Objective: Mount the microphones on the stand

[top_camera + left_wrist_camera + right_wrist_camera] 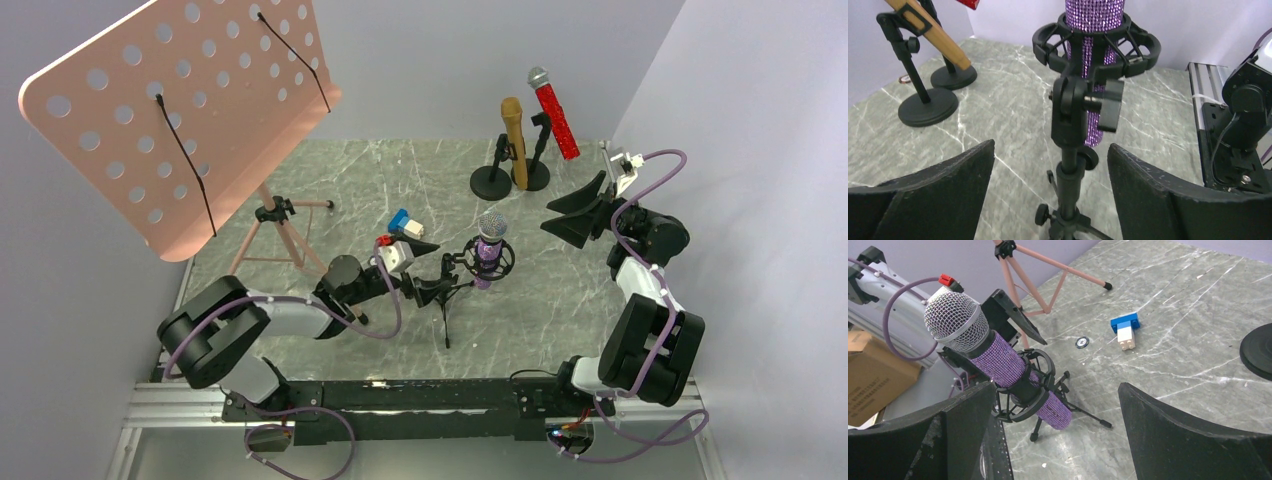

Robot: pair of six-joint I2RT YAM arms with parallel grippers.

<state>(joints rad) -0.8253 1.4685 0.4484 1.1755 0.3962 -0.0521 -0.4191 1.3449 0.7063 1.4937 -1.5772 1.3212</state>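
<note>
Left gripper [1051,150] is gaping open, stand [1069,125] rising just ahead between its fingers. Right gripper [1056,387] is hanging open, purple microphone [998,360] ahead of its fingers.

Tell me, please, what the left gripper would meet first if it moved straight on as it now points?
Likely the black tripod stand's post, centred between the left gripper's open fingers, below the shock mount holding the purple glitter microphone; depth is unclear.
</note>
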